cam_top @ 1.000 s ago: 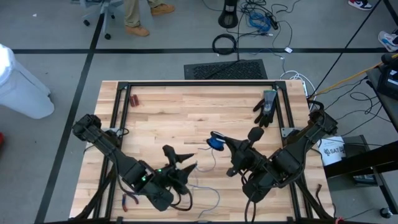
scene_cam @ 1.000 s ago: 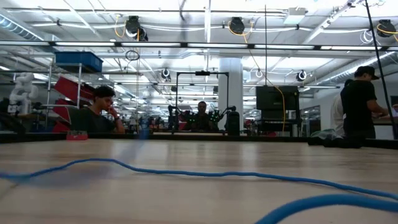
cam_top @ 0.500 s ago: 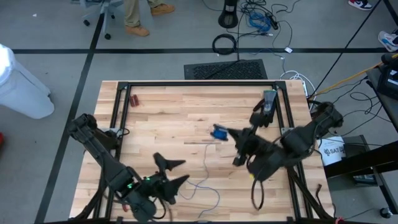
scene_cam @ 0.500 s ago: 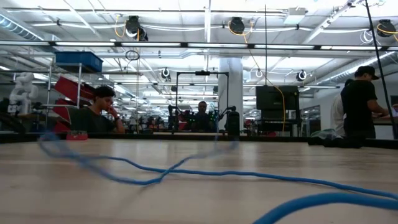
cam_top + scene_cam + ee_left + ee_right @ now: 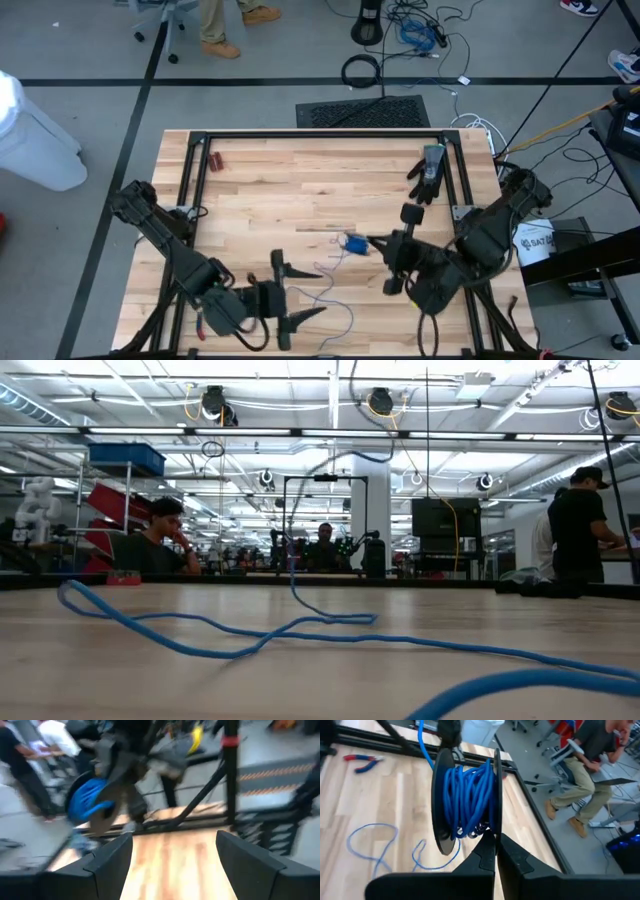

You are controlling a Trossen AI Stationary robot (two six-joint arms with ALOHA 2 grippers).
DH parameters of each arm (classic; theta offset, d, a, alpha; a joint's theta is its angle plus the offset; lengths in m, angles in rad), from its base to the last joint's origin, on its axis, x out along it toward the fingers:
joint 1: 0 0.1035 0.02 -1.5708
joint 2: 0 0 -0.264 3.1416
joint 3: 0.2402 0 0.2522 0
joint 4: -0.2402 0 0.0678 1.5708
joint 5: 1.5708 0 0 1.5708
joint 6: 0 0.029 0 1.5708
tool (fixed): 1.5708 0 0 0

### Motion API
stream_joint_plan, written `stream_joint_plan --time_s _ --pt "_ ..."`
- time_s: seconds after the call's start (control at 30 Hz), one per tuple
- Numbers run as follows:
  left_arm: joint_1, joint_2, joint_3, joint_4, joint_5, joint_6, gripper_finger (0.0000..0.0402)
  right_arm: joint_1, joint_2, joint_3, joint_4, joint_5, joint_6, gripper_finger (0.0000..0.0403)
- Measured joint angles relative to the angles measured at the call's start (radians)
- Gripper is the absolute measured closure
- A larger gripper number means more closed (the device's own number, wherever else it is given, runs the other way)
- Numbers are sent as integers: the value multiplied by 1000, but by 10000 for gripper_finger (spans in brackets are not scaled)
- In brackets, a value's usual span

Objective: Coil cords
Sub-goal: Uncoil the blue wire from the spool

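Since a moment ago, the right gripper (image 5: 372,243) has pulled back toward the near side of the table (image 5: 260,180), carrying the blue coil of the cords (image 5: 353,244) with it, and the left gripper (image 5: 284,300) has swung round near the table's near edge. The loose run of cable now lies in a loop and a crossing on the wood, where earlier it ran almost straight across the low view.

The right gripper sits right of centre with its fingers (image 5: 490,855) pressed together on the rim of a small dark spool (image 5: 440,805), on which the blue cable is wound in many turns. From the spool one strand rises and then drops to the tabletop.

The left gripper hovers at the near left with its jaws wide apart and nothing between them; its fingers (image 5: 107,862) frame bare wood.

The free tail of the cords trails across the near part of the table between the two grippers, in loose curves. A black glove (image 5: 428,172) lies at the far right, and a small red item (image 5: 215,160) at the far left. People sit and stand in the room beyond the table.
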Motion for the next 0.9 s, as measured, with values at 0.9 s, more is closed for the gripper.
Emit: stream_joint_plan --time_s 0.9 --pt "120 0 -169 169 167 99 109 93 -39 -207 157 19 38 403"
